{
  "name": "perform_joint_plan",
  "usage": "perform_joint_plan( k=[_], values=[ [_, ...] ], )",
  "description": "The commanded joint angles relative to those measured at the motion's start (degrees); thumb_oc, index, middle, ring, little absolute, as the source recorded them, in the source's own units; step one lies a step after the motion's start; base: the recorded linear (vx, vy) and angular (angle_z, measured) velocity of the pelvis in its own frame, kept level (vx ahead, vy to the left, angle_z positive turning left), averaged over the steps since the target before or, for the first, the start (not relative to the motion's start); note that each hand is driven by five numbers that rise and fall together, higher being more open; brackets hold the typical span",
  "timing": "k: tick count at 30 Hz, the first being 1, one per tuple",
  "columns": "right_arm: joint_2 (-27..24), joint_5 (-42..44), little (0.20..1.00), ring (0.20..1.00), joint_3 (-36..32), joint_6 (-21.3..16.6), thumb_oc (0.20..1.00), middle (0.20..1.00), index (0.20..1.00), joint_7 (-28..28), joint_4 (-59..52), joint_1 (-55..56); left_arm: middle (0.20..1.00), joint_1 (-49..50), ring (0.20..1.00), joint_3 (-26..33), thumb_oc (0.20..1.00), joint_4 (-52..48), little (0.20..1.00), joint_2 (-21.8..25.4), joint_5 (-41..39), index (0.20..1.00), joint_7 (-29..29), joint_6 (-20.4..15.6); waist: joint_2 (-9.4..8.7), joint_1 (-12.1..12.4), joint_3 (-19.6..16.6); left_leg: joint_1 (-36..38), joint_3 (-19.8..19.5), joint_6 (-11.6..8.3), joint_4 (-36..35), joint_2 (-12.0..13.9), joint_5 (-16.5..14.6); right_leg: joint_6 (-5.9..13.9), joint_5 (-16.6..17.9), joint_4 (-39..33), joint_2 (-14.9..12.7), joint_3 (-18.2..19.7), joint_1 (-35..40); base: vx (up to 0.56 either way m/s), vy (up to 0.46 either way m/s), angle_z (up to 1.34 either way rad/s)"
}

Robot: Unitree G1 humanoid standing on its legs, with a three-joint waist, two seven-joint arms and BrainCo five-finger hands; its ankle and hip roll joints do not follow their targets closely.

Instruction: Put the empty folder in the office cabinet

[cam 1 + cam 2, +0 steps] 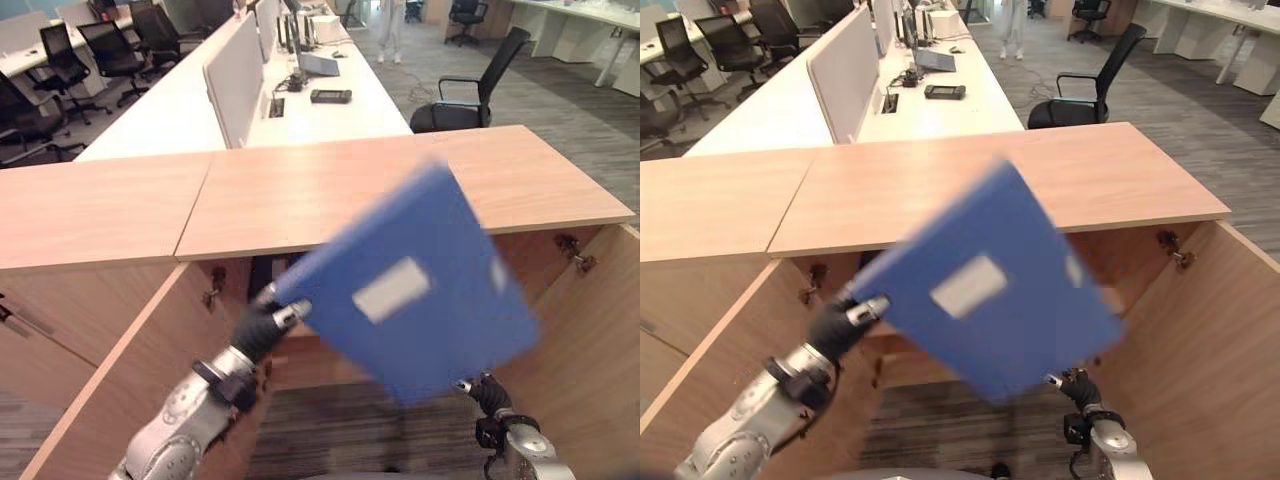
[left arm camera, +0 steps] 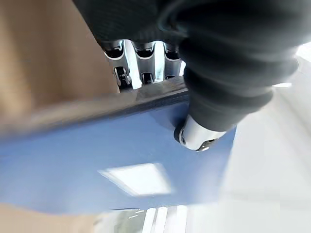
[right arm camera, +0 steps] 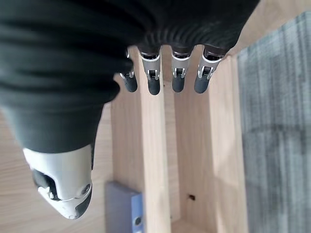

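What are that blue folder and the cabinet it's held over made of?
The blue folder, pinched in the left hand, looks like stiff plastic or coated card: a flat, smooth, matte face with a pale label. The cabinet looks like wood-grain laminate board: even light-brown grain and sharp flat edges, though real veneer is possible.

A flat, plain blue folder (image 1: 415, 290) with a pale rectangular label is showing against the light orange-brown wooden cabinet (image 1: 300, 195). The left hand (image 1: 262, 325), silver-fingered under a dark ribbed cover, is matching the right hand (image 3: 73, 87) in colour. The grey carpet floor (image 1: 560, 110) is showing faint streaks beside the white desk (image 1: 330, 110).
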Motion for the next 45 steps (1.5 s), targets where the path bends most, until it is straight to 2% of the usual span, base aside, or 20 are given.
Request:
perform_joint_plan(
  k=[1, 9, 17, 20, 22, 28, 33, 38, 40, 45],
  values=[
    [0.98, 2.96, 1.0, 1.0, 0.56, -2.57, 1.0, 1.0, 1.0, -0.2, 0.07, -4.54, 0.2, -4.47, 0.2, 3.74, 0.2, -5.86, 0.2, 0.3, -3.05, 0.2, -1.05, -5.35, -3.3, -0.23, 0.09, -0.01, -0.07, 3.37, 0.54, -5.34, -2.88, 3.28, -4.55, 0.44, -0.07, -0.24, 4.46, 0.0, 0.0, 0.0],
    [0.44, 1.94, 1.0, 1.0, 0.22, -1.58, 1.0, 1.0, 1.0, -0.15, -1.01, -3.93, 0.2, -3.42, 0.2, 3.05, 0.2, -2.74, 0.2, -0.54, -1.81, 0.2, -0.15, -4.19, -3.57, -0.33, 0.08, 0.21, 0.39, 3.27, 0.54, -5.19, -3.03, 3.2, -4.6, 0.44, -0.01, 0.03, 4.47, 0.0, 0.0, 0.0],
    [-0.89, -0.37, 1.0, 1.0, -4.8, -1.81, 1.0, 1.0, 1.0, -1.5, -1.55, -1.03, 0.2, 2.98, 0.2, 7.11, 0.2, -1.01, 0.2, -2.42, 1.36, 0.2, -0.24, -3.21, -3.75, -0.53, 0.35, 0.54, 0.48, 3.41, 0.54, -5.21, -3.49, 3.2, -5.04, 0.44, 0.07, 0.22, 4.62, 0.0, 0.004, -0.02],
    [-1.9, -3.71, 1.0, 1.0, -8.01, -1.82, 1.0, 1.0, 1.0, -3.34, -1.59, -0.02, 0.2, 5.11, 0.2, 11.2, 0.2, -0.72, 0.2, -3.3, 7.47, 0.2, 0.28, -3.69, -3.87, -0.41, 0.39, 0.59, 0.35, 3.48, 0.54, -5.16, -3.62, 3.09, -5.34, 0.44, 0.19, 0.22, 4.73, 0.0, 0.0, 0.0],
    [-4.09, -8.21, 1.0, 1.0, -13.21, -1.62, 1.0, 1.0, 1.0, -6.33, -2.13, 1.26, 0.2, 7.42, 0.2, 16.26, 0.2, -0.17, 0.2, -4.69, 13.41, 0.2, 0.82, -4.26, -3.85, -0.33, 0.46, 0.72, 0.25, 3.54, 0.54, -5.13, -3.89, 3.02, -5.63, 0.44, 0.25, 0.16, 4.88, 0.0, 0.0, 0.0],
    [-7.53, -13.84, 1.0, 1.0, -20.27, -0.26, 1.0, 1.0, 1.0, -8.42, -4.92, 3.8, 0.2, 10.46, 0.2, 23.33, 0.2, 0.58, 0.2, -6.92, 17.28, 0.2, 0.84, -4.85, -3.72, -0.49, 0.45, 0.9, 0.32, 3.63, 0.54, -4.98, -4.17, 2.88, -5.98, 0.44, 0.36, 0.12, 5.02, 0.0, 0.0, 0.0],
    [-7.43, -13.78, 1.0, 1.0, -21.92, -0.27, 1.0, 1.0, 1.0, -6.17, -10.65, 5.56, 0.2, 10.01, 0.2, 25.87, 0.2, 1.89, 0.2, -8.72, 20.3, 0.2, 1.47, -5.52, -3.87, -0.82, 0.53, 1.04, 0.69, 3.57, 0.54, -4.88, -4.31, 2.77, -6.09, 0.44, 0.44, 0.26, 5.07, 0.0, -0.002, -0.01],
    [-7.15, -12.11, 1.0, 1.0, -21.04, -0.93, 1.0, 1.0, 1.0, 0.12, -21.1, 7.82, 0.2, 9.01, 0.2, 27.63, 0.2, 2.7, 0.2, -9.89, 23.77, 0.2, 1.66, -6.5, -4.34, -1.24, 0.58, 1.03, 1.05, 3.36, 0.54, -4.72, -4.32, 2.59, -6.12, 0.44, 0.53, 0.61, 5.01, 0.0, -0.01, -0.04],
    [-6.69, -10.05, 1.0, 1.0, -18.47, -1.16, 1.0, 1.0, 1.0, 3.98, -26.53, 8.29, 0.2, 8.09, 0.2, 27.27, 0.2, 2.94, 0.2, -10.18, 24.47, 0.2, 1.62, -6.7, -4.6, -1.33, 0.6, 1.04, 1.36, 3.28, 0.54, -4.67, -4.32, 2.51, -6.06, 0.44, 0.55, 0.61, 4.93, 0.0, -0.007, -0.03],
    [-5.14, -7.56, 1.0, 1.0, -12.72, -0.96, 1.0, 1.0, 1.0, 7.47, -29.74, 6.97, 0.2, 5.58, 0.2, 25.02, 0.2, 2.86, 0.2, -11.07, 25.47, 0.2, 2.06, -7.08, -4.8, -1.14, 0.63, 1.12, 1.62, 3.24, 0.54, -4.57, -4.29, 2.46, -5.99, 0.44, 0.49, 0.71, 4.96, 0.0, 0.0, 0.0]
  ],
)
